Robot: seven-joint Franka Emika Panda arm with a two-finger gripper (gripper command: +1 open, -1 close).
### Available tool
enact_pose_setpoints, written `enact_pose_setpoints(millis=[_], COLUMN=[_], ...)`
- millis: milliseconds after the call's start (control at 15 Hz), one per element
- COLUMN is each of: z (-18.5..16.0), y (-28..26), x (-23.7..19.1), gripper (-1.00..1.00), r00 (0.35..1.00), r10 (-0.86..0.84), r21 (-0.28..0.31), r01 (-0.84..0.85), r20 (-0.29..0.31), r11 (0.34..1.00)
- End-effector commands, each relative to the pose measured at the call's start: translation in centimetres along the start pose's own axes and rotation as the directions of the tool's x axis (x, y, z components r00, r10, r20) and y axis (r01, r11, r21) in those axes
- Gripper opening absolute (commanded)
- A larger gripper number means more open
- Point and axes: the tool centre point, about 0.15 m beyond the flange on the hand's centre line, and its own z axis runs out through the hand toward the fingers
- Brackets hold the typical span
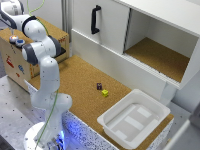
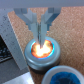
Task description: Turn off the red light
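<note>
Red light [image 2: 42, 50]: lit, glowing orange, atop the wooden box [image 1: 15, 60]. Tool [image 2: 40, 36]: closed, empty, tips directly above the light's centre; a straight downward press remains.

In the wrist view, the blue light [image 2: 64, 77] is cut off at the picture's edge. The red light [image 2: 42, 50] glows too blurred to show whether the gripper [image 2: 39, 36] touches it.

The gripper [image 2: 40, 34] stands right over the red light [image 2: 42, 50], nothing between them; the blue light [image 2: 66, 77] sits just beside the red light, crowding that side.
</note>
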Motion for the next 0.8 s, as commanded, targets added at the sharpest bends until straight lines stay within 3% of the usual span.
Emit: enact_pose_setpoints(millis=[0, 267, 333, 467, 733], z=[2.7, -5.0, -6.8, -8.3, -7.0], y=[-0.2, -0.1, -0.2, 1.4, 5.0], x=[2.3, 1.7, 1.2, 0.4, -1.5], gripper=[-1.0, -1.0, 1.0, 1.0, 1.0], r00=[0.986, 0.999, 0.999, 0.99, 0.958], r10=[0.018, 0.045, 0.049, 0.119, 0.272], r21=[-0.03, -0.129, -0.15, -0.15, -0.126], r01=[-0.014, -0.043, -0.05, -0.128, -0.282], r20=[0.165, 0.014, -0.012, -0.072, -0.091], r11=[0.999, 0.991, 0.987, 0.98, 0.951])
